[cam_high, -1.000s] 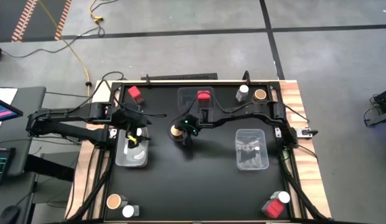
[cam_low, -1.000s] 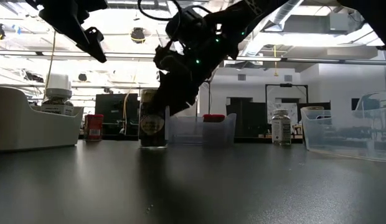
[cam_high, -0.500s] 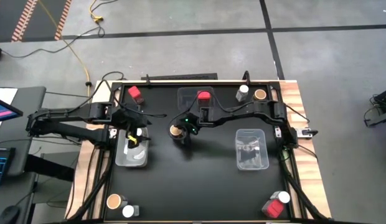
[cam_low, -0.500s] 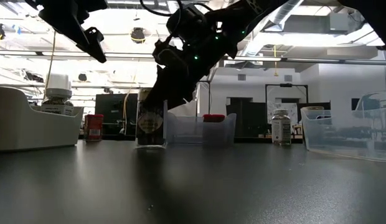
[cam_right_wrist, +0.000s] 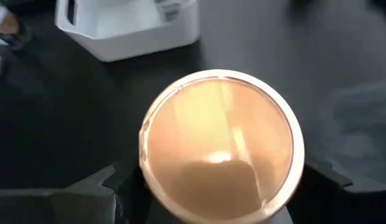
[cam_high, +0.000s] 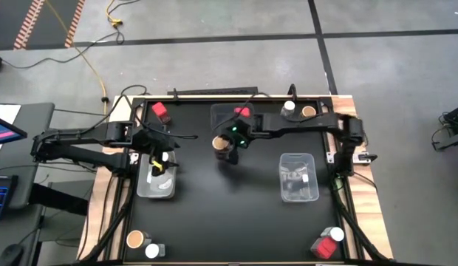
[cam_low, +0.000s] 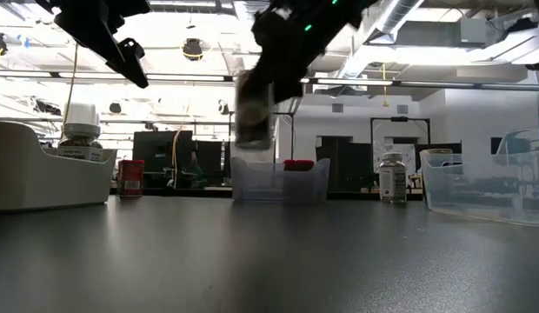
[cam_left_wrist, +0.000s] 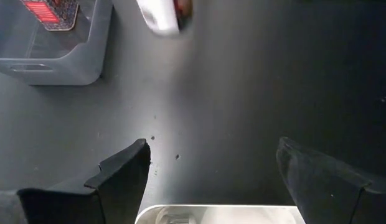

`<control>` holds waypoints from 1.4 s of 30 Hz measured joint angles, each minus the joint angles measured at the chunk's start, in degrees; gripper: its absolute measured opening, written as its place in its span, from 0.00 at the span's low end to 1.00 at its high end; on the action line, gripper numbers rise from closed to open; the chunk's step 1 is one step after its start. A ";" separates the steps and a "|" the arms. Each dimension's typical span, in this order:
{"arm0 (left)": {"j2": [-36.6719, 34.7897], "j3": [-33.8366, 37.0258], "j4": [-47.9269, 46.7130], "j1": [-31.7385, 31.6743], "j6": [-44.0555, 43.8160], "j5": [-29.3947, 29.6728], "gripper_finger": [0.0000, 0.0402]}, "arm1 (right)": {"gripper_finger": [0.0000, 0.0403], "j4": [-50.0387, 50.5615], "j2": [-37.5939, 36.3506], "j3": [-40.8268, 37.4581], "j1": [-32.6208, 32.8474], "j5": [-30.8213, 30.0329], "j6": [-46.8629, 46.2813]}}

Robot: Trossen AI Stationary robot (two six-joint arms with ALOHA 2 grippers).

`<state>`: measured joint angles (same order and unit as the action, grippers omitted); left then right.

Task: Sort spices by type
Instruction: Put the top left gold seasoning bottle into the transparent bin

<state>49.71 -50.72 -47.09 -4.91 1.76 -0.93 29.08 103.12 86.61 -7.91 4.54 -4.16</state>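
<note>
My right gripper [cam_high: 227, 142] is shut on a tan-lidded round jar [cam_high: 221, 142] and holds it in the air near the table's middle, close to the far centre bin [cam_high: 216, 117], which holds a red square-topped spice [cam_high: 242, 112]. In the low view the jar [cam_low: 252, 109] hangs blurred well above the table. My left gripper [cam_high: 159, 151] is open and hovers over the left bin [cam_high: 144, 186], where a white-capped jar [cam_high: 156, 167] stands. Its fingers [cam_left_wrist: 121, 174] touch nothing. My right gripper [cam_right_wrist: 221, 183] pinches the tan-lidded jar between its two fingers, one on each side of the body just under the lid [cam_right_wrist: 221, 140]. The fingers [cam_right_wrist: 109, 186] come from above, pointing down. The jar is lifted clear of the table and hangs below them, roughly upright.
A red spice [cam_high: 160, 111] stands far left. A white-capped [cam_high: 289, 107] and a tan-lidded jar [cam_high: 309, 112] stand far right. Near left are a tan [cam_high: 135, 239] and a white one [cam_high: 152, 250]; near right a red [cam_high: 323, 247] and a white one [cam_high: 336, 235]. A clear bin [cam_high: 298, 177] sits right.
My right gripper, shut on the tan-lidded jar, has risen and moved toward the table's far edge and a little right, toward the far centre bin. The jar stood on the table a second ago and is now lifted clear.
</note>
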 joint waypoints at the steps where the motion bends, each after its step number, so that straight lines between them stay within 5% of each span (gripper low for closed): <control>1: 0.00 0.00 0.00 0.00 -0.04 0.00 0.83 | 0.77 2.33 -1.60 -0.28 0.11 -1.41 0.71; 13: 0.00 0.00 0.11 0.00 -0.08 0.00 0.83 | 0.76 9.44 -38.36 -28.23 3.76 -10.95 -10.88; 21: 0.00 -0.02 0.32 0.00 -0.09 0.02 0.83 | 0.76 21.69 -57.82 -34.06 6.10 -13.54 -14.83; 26: 0.00 0.00 0.31 0.00 -0.09 0.02 0.83 | 0.76 29.90 -63.90 -36.22 6.82 -13.67 -19.19; 42: 0.00 0.00 0.61 0.00 -0.09 0.11 0.83 | 0.76 19.82 -68.73 -51.51 15.94 -17.26 -26.26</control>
<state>49.71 -50.72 -46.48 -4.91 1.67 -0.82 48.90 34.39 35.10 8.03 -12.73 -30.43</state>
